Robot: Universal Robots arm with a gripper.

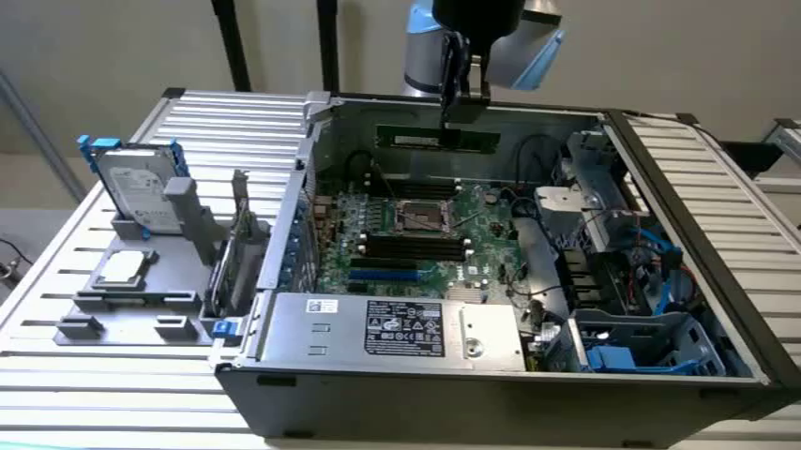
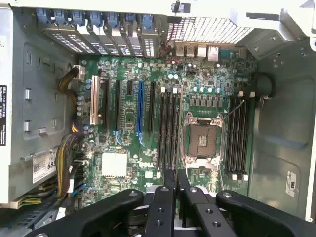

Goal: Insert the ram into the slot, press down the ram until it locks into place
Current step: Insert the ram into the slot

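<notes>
End effector (image 1: 451,125) clamped on the ram (image 1: 414,140), over the board, well above the slot (image 1: 414,246)

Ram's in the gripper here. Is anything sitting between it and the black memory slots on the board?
Nothing visible does. The gripper holds the ram over the open case, and the black slots either side of the CPU socket lie empty and uncovered. The cable bundles sit off toward the case wall.
</notes>
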